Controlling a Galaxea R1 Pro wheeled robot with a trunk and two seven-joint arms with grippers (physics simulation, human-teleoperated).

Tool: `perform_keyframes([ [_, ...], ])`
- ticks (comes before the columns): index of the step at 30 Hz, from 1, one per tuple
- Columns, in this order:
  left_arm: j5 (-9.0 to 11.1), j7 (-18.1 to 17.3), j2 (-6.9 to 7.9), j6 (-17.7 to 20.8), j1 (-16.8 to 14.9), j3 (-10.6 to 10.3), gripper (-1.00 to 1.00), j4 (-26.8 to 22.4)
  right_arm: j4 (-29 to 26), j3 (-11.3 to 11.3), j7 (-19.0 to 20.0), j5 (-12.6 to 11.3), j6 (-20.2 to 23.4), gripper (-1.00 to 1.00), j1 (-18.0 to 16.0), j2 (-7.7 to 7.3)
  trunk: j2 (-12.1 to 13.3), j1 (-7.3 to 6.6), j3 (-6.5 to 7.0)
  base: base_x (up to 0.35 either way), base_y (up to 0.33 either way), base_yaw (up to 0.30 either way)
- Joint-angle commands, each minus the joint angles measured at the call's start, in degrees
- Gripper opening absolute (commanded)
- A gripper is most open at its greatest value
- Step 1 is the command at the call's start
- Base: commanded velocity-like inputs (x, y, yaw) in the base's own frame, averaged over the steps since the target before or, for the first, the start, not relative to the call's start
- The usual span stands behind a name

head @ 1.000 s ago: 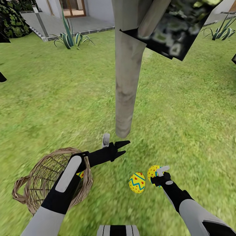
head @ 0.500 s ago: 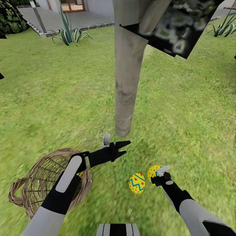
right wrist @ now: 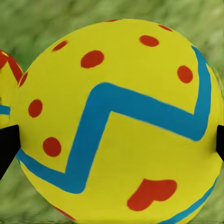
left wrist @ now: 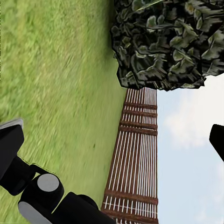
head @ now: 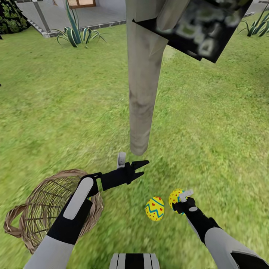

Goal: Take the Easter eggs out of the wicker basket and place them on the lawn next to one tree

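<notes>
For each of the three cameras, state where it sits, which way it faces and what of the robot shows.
Head view: high, looking down at the pale grey-beige tree trunk, brown wicker basket and both arms.
Left wrist view: faces across grass to a slatted wooden fence; dark fingers at edges.
Right wrist view: close on the dotted yellow egg, shared with head view.

Two yellow Easter eggs (head: 155, 209) with red dots, red hearts and blue zigzag bands. Mottled green lawn (head: 56, 112). Brown woven wicker basket (head: 41, 209). Pale grey-beige tree trunk (head: 142, 93) with dark green mottled foliage (left wrist: 172, 42). Reddish-brown slatted fence (left wrist: 135, 158). Black left claw (head: 140, 168).
</notes>
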Motion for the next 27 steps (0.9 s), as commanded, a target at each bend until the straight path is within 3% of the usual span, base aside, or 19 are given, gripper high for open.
perform_keyframes([
  [1, 0.0, 0.0, -0.02, 0.2, 0.0, 0.0, 1.0, 0.0, 0.8, -0.3, 0.1, 0.6, 0.1, -1.0, 0.0, 0.04, 0.0, -0.01, -0.12, 0.0, 0.0, 0.0],
  [24, 0.0, 0.0, -0.1, 0.2, 0.0, -1.5, 1.0, -0.5, 2.3, -0.3, 0.1, 0.5, -0.2, -1.0, 0.0, -0.05, 0.0, -0.01, -2.25, 0.0, 0.0, 0.0],
  [27, 0.0, 0.0, -0.09, 0.2, 0.0, -1.5, 1.0, -0.5, 2.2, -0.3, 0.1, 0.5, -0.2, -1.0, 0.0, -0.06, -1.2, 0.65, -3.07, 0.0, 0.0, 0.0],
])
